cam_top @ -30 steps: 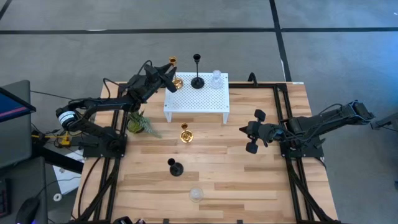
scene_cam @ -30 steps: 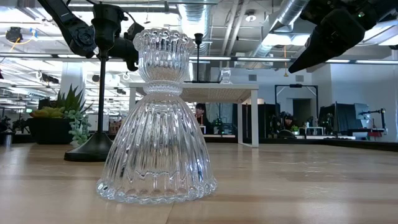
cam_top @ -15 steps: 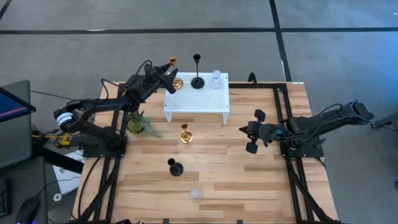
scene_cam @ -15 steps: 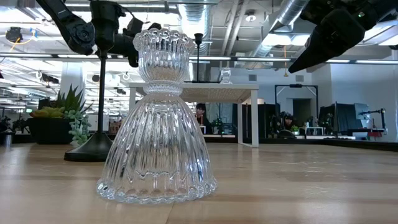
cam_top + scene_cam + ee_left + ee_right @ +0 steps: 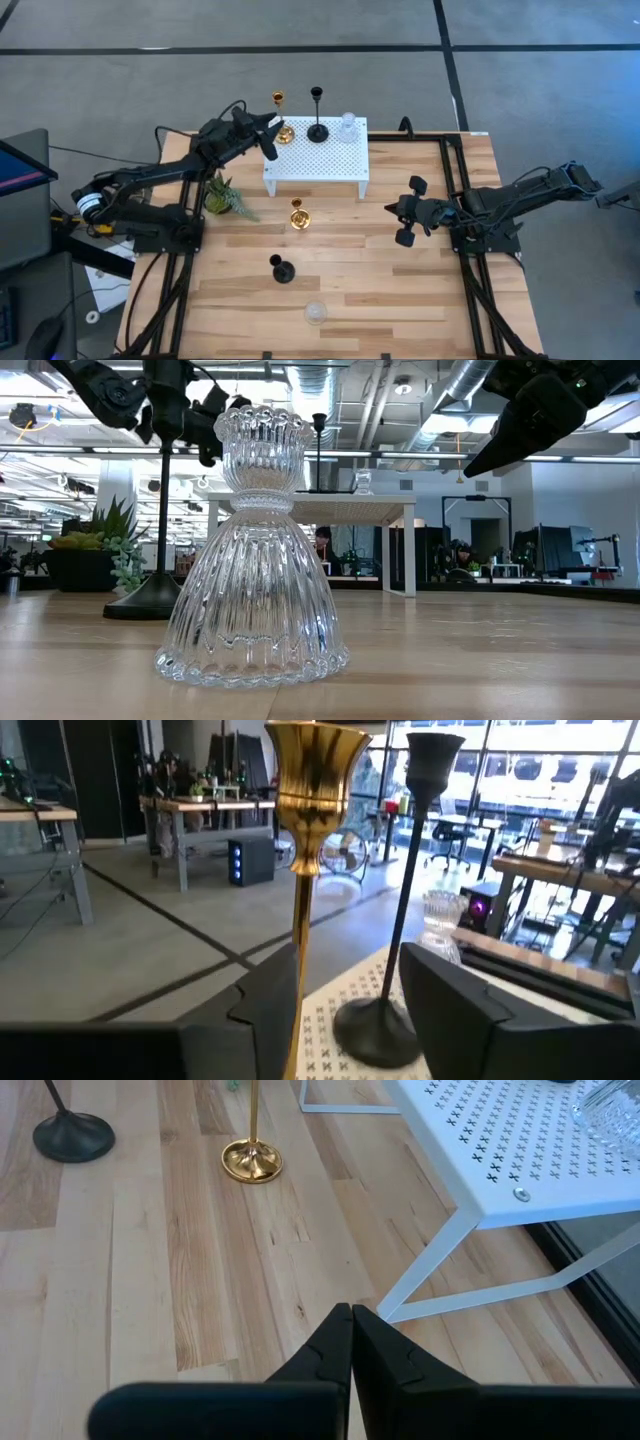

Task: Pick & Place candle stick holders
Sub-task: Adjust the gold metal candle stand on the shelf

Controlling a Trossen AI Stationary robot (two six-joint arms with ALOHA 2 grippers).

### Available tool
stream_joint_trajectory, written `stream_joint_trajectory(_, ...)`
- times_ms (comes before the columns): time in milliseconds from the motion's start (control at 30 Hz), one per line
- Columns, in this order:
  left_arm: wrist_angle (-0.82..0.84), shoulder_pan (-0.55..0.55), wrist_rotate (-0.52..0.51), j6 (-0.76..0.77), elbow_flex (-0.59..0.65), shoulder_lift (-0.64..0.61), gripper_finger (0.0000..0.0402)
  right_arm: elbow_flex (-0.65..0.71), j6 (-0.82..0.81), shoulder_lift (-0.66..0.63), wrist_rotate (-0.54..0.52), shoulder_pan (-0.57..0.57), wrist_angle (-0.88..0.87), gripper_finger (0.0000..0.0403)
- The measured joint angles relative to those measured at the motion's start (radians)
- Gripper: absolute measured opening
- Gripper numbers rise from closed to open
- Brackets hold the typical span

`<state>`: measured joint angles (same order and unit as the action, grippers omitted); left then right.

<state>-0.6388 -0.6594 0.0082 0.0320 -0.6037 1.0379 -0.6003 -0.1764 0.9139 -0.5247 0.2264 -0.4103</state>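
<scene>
- Holders, three on the white perforated stand [image 5: 316,158]: shiny gold stemmed candlestick [image 5: 279,117], black one [image 5: 317,116], clear glass one [image 5: 347,127].
- Left gripper [image 5: 268,133] fingers spread, flanking the gold stem.
- Right gripper [image 5: 398,222] fingers pressed together above the wooden table [image 5: 400,290].

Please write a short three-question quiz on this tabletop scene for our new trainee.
1. How many candle stick holders stand on the white perforated stand?
2. True or false: the right gripper is shut.
3. Which holder on the wooden table stands nearest the green plant? A gold B black C clear glass

Key:
1. Three: gold, black, clear glass.
2. True.
3. A, the gold holder.
</scene>
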Motion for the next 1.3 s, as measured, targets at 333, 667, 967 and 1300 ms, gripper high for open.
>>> stream_joint_trajectory(333, 0.186, 0.000, -0.017, 0.002, 0.000, -0.023, 0.0096, 0.000, 0.000, 0.000, 0.000, 0.000, 0.000, 0.0000)
stream_joint_trajectory(667, 0.226, -0.002, -0.084, 0.002, 0.000, -0.009, 0.0007, 0.000, 0.000, 0.000, 0.000, 0.000, -0.001, 0.0000)
stream_joint_trajectory(967, 0.367, -0.002, -0.138, 0.038, 0.000, -0.009, 0.0003, 0.000, 0.000, 0.000, 0.000, 0.000, -0.001, 0.0000)
stream_joint_trajectory(1300, 0.366, -0.002, -0.138, 0.085, -0.001, 0.031, 0.0002, 0.000, 0.001, 0.000, 0.000, 0.000, -0.001, 0.0000)
